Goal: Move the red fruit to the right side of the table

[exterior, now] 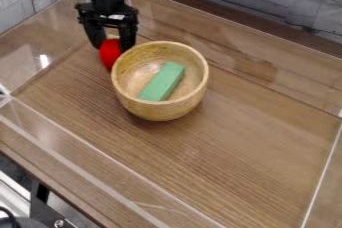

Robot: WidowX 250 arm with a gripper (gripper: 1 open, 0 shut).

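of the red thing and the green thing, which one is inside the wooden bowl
The green block; it lies inside the bowl, while the red fruit sits outside.

Likely a lab: cables beside a wood-grain worktop (254, 152) edged with low, clear walls.

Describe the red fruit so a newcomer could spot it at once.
On the brown wooden table, find the big round wooden bowl. Just beside its upper-left rim, below the black gripper, sits the red fruit. It is small and red, outside the bowl, unlike the green block inside.
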